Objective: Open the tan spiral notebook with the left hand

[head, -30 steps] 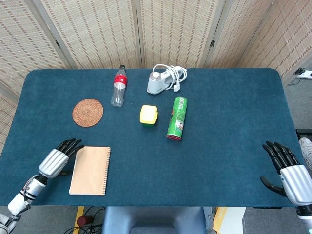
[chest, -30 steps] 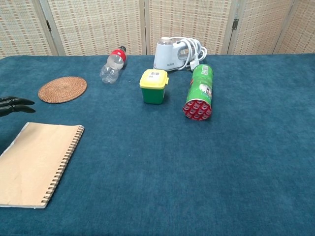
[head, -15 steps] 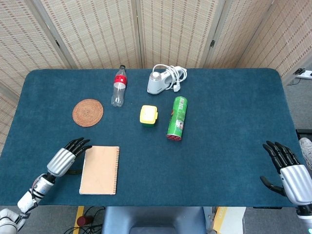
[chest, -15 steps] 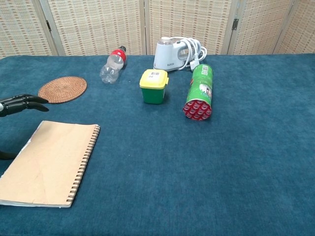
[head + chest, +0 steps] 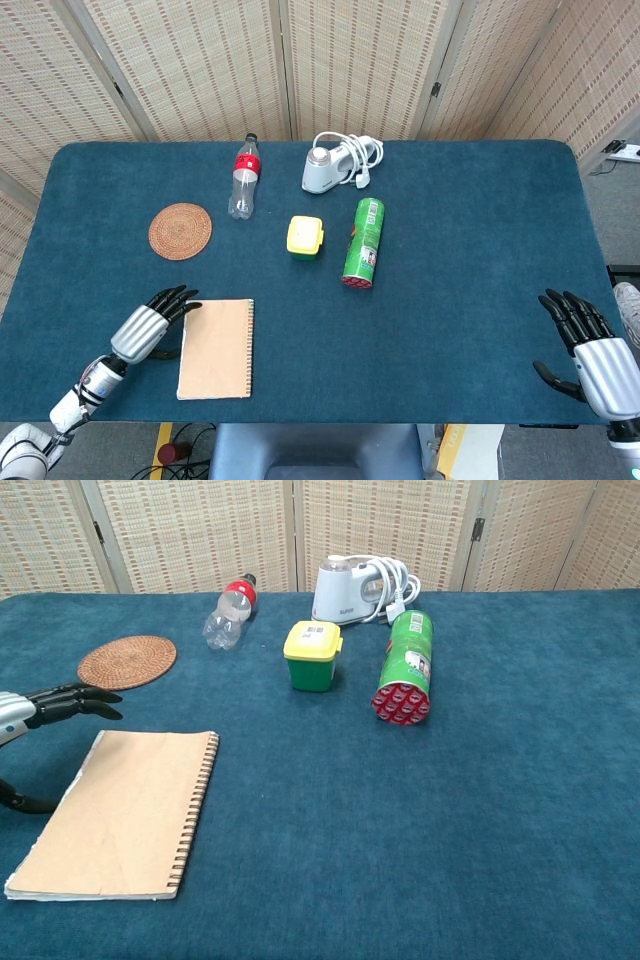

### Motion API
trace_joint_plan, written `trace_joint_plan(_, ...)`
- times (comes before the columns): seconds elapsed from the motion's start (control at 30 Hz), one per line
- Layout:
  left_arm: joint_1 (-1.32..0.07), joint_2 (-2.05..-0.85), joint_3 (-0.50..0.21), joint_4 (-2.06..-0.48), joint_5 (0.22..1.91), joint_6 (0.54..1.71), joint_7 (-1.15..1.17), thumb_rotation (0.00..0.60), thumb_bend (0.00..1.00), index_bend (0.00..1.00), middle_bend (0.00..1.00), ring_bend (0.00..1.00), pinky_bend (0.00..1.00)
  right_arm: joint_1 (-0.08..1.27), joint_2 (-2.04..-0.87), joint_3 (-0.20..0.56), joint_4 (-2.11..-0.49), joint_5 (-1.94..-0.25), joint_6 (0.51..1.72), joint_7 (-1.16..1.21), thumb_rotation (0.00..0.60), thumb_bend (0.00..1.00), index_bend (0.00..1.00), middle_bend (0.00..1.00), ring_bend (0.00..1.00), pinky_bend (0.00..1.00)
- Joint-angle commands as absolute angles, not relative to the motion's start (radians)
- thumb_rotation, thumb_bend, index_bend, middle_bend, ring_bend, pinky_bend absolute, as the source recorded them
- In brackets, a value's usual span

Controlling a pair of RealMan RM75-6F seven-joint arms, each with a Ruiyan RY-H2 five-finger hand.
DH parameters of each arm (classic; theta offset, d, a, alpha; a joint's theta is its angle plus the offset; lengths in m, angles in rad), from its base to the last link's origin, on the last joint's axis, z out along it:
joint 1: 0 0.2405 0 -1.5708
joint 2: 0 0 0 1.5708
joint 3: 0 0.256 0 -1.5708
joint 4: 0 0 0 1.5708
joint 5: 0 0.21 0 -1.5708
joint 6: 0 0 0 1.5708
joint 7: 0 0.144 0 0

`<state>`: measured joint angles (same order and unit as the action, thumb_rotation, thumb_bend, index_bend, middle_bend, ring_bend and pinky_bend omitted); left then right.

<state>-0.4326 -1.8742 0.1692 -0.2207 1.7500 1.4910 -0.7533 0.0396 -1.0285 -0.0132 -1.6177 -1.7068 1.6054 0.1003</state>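
Observation:
The tan spiral notebook (image 5: pixel 217 348) lies closed and flat near the table's front left, its wire spiral along the right edge; in the chest view the notebook (image 5: pixel 125 815) fills the lower left. My left hand (image 5: pixel 150 325) lies just left of it, fingers stretched out past its top-left corner and thumb by its left edge, holding nothing. In the chest view only the left hand's dark fingers (image 5: pixel 70 700) and thumb and part of its silver back show. My right hand (image 5: pixel 590 352) hovers well above the front right edge, fingers spread and empty, far from the notebook.
A woven round coaster (image 5: pixel 180 230) lies behind the left hand. Further back are a plastic bottle with a red label (image 5: pixel 243 180), a yellow-lidded green box (image 5: pixel 305 237), a green can on its side (image 5: pixel 364 242) and a white appliance with a coiled cord (image 5: pixel 335 165).
The notebook has slid to the right across the table, and my left hand has moved right along with it at its left edge. The right hand has stayed still.

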Motion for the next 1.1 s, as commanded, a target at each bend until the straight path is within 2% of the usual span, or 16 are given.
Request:
trace_joint_plan(0.03, -0.437, -1.883, 0.162, -0.231, 1.741, 1.491, -0.770, 0.600, 0.21, 0.21, 0.12, 0.06, 0.16, 0.038, -1.029, -0.013, -1.617, -1.706, 1.608, 0.102, 0.600, 0.27, 0.02, 0.10, 0.05, 0.11)
trace_joint_plan(0.37, -0.467, -1.922, 0.141, -0.280, 1.722, 1.486, -0.827, 0.600, 0.39, 0.24, 0.13, 0.06, 0.16, 0.038, -1.031, -0.011, -1.612, -1.710, 1.611, 0.109, 0.600, 0.26, 0.02, 0.10, 0.05, 0.11)
trace_joint_plan(0.8, -0.550, -1.871, 0.145, -0.450, 1.758, 1.543, -0.783, 0.600, 0.41, 0.27, 0.13, 0.06, 0.16, 0.034, -1.037, -0.009, -1.592, -1.705, 1.618, 0.132, 0.600, 0.26, 0.02, 0.10, 0.05, 0.11)
trace_joint_plan(0.9, -0.571, -1.845, 0.146, -0.518, 1.769, 1.542, -0.746, 0.600, 0.44, 0.31, 0.13, 0.06, 0.16, 0.035, -1.040, -0.008, -1.584, -1.704, 1.617, 0.140, 0.600, 0.27, 0.02, 0.10, 0.05, 0.11)
trace_joint_plan(1.1, -0.592, -1.808, 0.146, -0.611, 1.783, 1.536, -0.673, 0.600, 0.55, 0.51, 0.13, 0.06, 0.16, 0.033, -1.043, -0.008, -1.570, -1.702, 1.621, 0.155, 0.600, 0.26, 0.02, 0.10, 0.05, 0.11)
